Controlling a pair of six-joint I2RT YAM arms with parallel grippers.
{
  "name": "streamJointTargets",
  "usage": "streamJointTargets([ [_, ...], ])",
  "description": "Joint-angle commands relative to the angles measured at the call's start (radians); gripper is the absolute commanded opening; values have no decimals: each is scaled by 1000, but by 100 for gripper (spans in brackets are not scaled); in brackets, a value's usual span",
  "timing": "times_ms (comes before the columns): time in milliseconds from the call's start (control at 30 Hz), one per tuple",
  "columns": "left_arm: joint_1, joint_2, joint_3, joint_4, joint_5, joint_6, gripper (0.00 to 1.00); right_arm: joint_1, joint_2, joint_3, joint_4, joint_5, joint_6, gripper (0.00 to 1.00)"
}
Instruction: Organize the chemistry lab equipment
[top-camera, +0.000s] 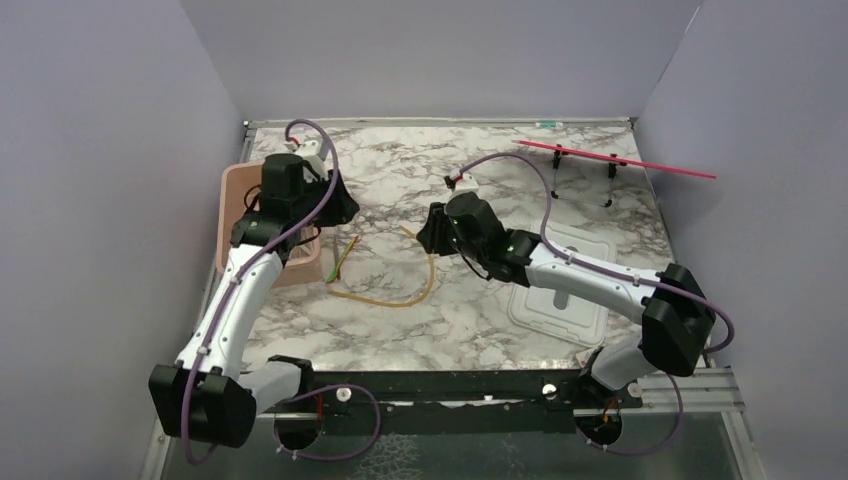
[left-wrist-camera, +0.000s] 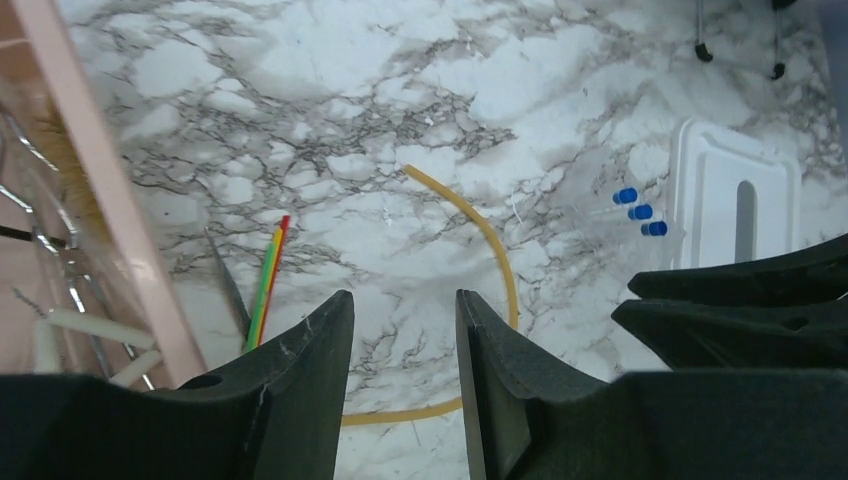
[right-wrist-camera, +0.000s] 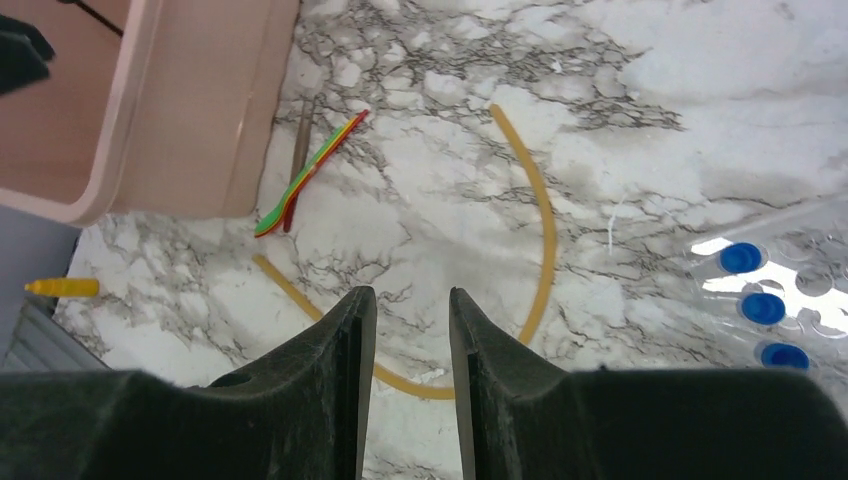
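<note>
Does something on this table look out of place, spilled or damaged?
Nothing looks spilled or broken. However, several items lie loose outside the pink tub: the amber tubing curls across the table, thin coloured sticks lie beside the tub, and three blue-capped tubes lie next to the white lid.

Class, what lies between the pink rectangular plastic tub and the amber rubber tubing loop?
Thin red, yellow and green sticks beside a slim grey rod, clearest in the right wrist view.
</note>
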Motion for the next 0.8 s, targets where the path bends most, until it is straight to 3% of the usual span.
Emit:
streamJointTargets([
  [0,-113,88,20,-14,-111,16,44,-13,-43,-46,-39,61,98,37],
  [167,-208,220,37,-81,-293,25,50,-14,-76,-92,-31,65,116,37],
  [433,-261,442,87,-162,-492,66,55,-15,-91,-161,41,-23,106,37],
  [633,-261,570,112,-173,-614,156,47,-14,-104,-163,29,-3,88,37],
  [767,-256,636,127,-172,-539,170,40,-14,-111,-165,22,19,74,37],
])
